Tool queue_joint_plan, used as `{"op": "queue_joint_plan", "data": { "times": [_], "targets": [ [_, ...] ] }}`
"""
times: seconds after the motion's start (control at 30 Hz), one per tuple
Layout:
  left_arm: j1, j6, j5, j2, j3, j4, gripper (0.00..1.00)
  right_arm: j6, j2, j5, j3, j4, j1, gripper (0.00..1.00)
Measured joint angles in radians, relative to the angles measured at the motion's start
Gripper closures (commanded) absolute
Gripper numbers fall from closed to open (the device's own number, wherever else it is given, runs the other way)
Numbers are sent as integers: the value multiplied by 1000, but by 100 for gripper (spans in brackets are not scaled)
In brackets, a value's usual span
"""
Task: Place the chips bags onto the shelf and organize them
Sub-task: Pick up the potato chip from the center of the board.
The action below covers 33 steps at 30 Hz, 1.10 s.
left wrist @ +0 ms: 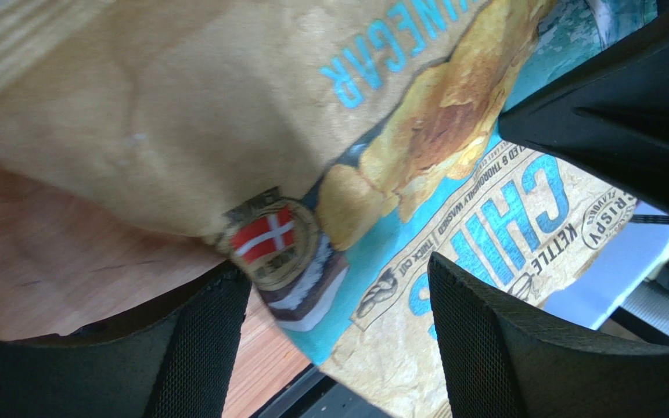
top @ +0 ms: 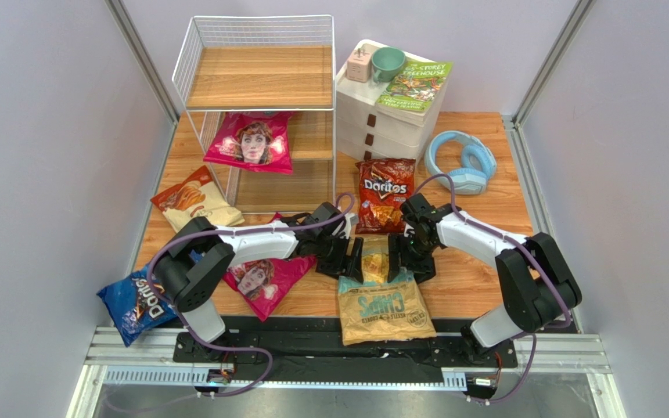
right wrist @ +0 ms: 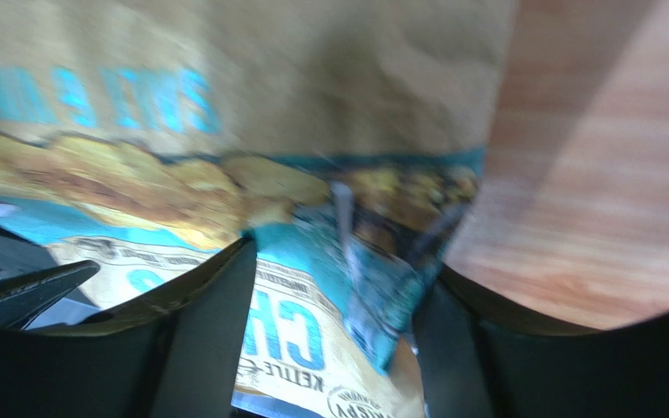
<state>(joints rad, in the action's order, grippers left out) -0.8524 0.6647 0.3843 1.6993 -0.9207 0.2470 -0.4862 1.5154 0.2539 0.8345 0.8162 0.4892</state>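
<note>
The tan-and-teal CHIPS bag point(top: 383, 306) lies at the near middle of the table, its far end raised between both grippers. My left gripper point(top: 344, 261) is open and straddles the bag's left edge point(left wrist: 347, 192). My right gripper point(top: 409, 259) is open, with the bag's crumpled right edge point(right wrist: 373, 261) between its fingers. One magenta bag point(top: 251, 142) sits on the shelf's point(top: 259, 78) middle tier. On the table lie the other magenta bag point(top: 264, 280), the red Doritos point(top: 385, 193), the blue Doritos point(top: 137, 303) and the orange-and-cream bag point(top: 191, 200).
A white drawer unit point(top: 382, 122) stands right of the shelf, bearing a green book point(top: 415, 85), a green cup point(top: 388, 63) and a small pink box point(top: 360, 63). Blue headphones point(top: 462, 163) lie at the far right.
</note>
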Motion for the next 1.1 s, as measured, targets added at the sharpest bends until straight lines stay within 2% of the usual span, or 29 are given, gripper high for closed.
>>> {"op": "queue_joint_plan", "data": {
  "times": [0.1, 0.13, 0.17, 0.2, 0.23, 0.5, 0.73, 0.9, 1.1],
  "targets": [
    [43, -25, 38, -3, 10, 2, 20, 13, 4, 41, 3, -54, -3, 59],
    [53, -38, 45, -3, 10, 5, 20, 13, 3, 58, 3, -73, -3, 74],
    [59, -48, 50, -3, 9, 8, 20, 13, 3, 74, 2, -92, -4, 81],
    [64, -62, 56, -3, 8, 15, 19, 15, 3, 84, 2, -106, -4, 98],
    [69, -76, 62, -3, 7, 21, 19, 5, -1, 99, -1, -126, -4, 100],
    [69, -119, 79, 11, -26, 61, 18, -23, -110, 132, -55, -152, -6, 100],
    [69, -146, 58, 7, -71, 119, 16, -120, -268, 90, -97, -145, -6, 100],
    [83, -146, 22, -89, -67, 188, 15, -207, -373, 17, -99, -144, -20, 100],
    [119, -130, -10, -280, -27, 243, 14, -306, -389, -76, -116, -146, -48, 100]
  ]
}}
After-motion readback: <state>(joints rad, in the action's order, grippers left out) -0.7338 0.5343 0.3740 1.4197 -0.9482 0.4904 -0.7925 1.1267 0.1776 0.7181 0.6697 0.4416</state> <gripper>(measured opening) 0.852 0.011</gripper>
